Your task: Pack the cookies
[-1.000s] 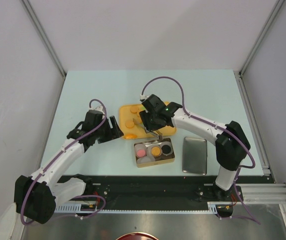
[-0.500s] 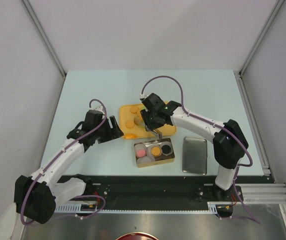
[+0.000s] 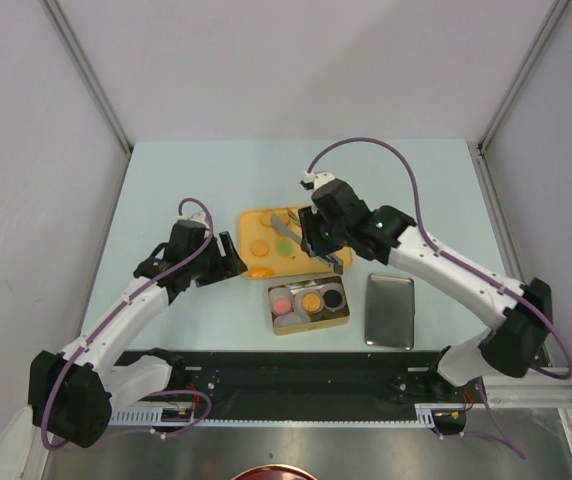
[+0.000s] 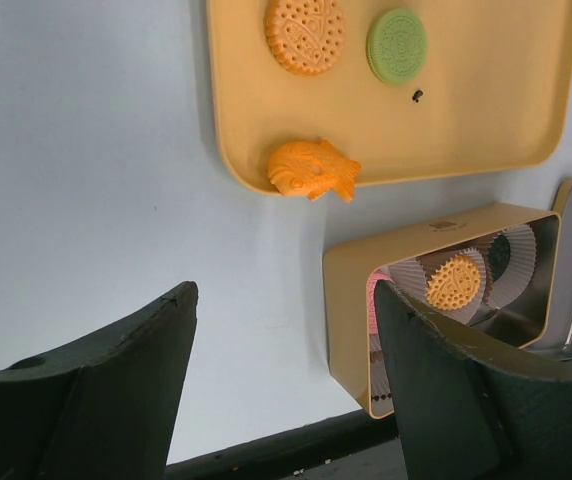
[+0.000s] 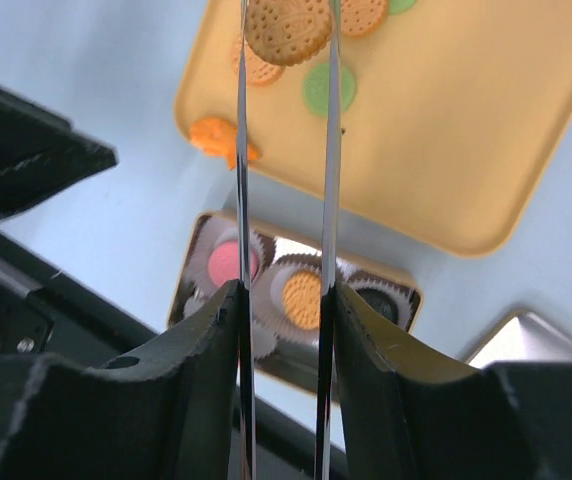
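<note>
Right fingers (image 5: 194,352) hold tongs with two thin metal blades clamped on the edges of an orange cookie (image 5: 288,28), held above the yellow tray (image 5: 446,150). Behind them the right arm stretches long, its elbow out by the near right corner of the bench (image 3: 166,190). Left fingers (image 4: 96,390) stand wide apart, holding nothing, over bare bench just left of the tin (image 4: 351,300). From above the clamped cookie cannot be made out; the right wrist view shows it plainly, with a pink cookie (image 5: 228,263) and a packed orange cookie (image 5: 303,298) sitting in paper cups in the tin. The left wrist view shows a loose orange cookie (image 4: 305,33), a green cookie (image 4: 397,45) and a fish-shaped piece (image 4: 311,170) clearly on the tray. A second ago the right arm was folded, its blades wider and aimed down at the cookies on the tray; the left arm has not moved.
</note>
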Available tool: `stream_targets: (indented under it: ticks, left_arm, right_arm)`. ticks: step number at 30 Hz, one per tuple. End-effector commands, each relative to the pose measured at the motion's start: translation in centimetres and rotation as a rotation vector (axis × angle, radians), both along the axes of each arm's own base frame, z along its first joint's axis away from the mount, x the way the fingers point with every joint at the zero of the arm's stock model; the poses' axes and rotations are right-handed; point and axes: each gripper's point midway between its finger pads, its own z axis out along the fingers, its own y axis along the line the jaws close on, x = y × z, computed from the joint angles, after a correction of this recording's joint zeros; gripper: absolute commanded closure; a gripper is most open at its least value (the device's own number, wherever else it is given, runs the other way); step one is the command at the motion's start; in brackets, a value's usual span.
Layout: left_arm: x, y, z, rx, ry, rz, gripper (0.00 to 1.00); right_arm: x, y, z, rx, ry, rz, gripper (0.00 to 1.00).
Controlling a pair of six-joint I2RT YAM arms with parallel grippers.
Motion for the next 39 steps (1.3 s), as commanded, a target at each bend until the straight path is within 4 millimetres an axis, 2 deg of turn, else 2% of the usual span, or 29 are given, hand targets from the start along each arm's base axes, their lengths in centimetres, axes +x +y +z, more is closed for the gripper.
stream_targets:
  ticks: [1,2,4,6,11,14,18,23,29,39]
  left_arm:
    - [0.5,0.1,0.5,0.003,-0.031,-0.007,0.24]
    - [0.5,0.1,0.5,0.004,-0.031,-0.008,0.23]
    - [0.4,0.2,0.6,0.006,-0.035,-0.004,0.23]
    - [0.4,0.2,0.6,0.007,-0.035,-0.003,0.23]
    - [0.6,0.2,0.6,0.009,-0.033,0.0,0.23]
    - [0.6,0.2,0.6,0.01,-0.034,0.003,0.23]
    - [0.5,0.4,0.6,0.012,-0.034,0.008,0.24]
    - [0.4,0.5,0.7,0.016,-0.038,0.012,0.23]
    - [0.4,0.5,0.7,0.013,-0.039,0.01,0.23]
    - [0.3,0.4,0.6,0.01,-0.037,0.007,0.23]
  right_arm:
    - [-4.0,-1.0,2.0,0.044,-0.025,0.029,0.63]
    - [-5.0,-1.6,0.9,0.017,-0.014,0.034,0.64]
    - [-6.7,-2.3,1.5,0.039,-0.023,0.033,0.64]
    - [-8.8,-3.0,0.5,0.015,-0.004,0.047,0.64]
    - [-13.3,-4.1,0.2,0.027,0.019,0.057,0.64]
    - [-14.7,-4.6,-0.5,0.023,0.035,0.05,0.64]
    - [-16.7,-4.1,-1.4,0.012,0.049,0.09,0.64]
    - [-17.6,-3.9,-2.7,-0.012,0.067,0.099,0.64]
    - [-18.5,-3.9,-3.4,-0.017,0.083,0.105,0.64]
    - [-19.1,-3.5,-3.4,-0.018,0.092,0.119,0.62]
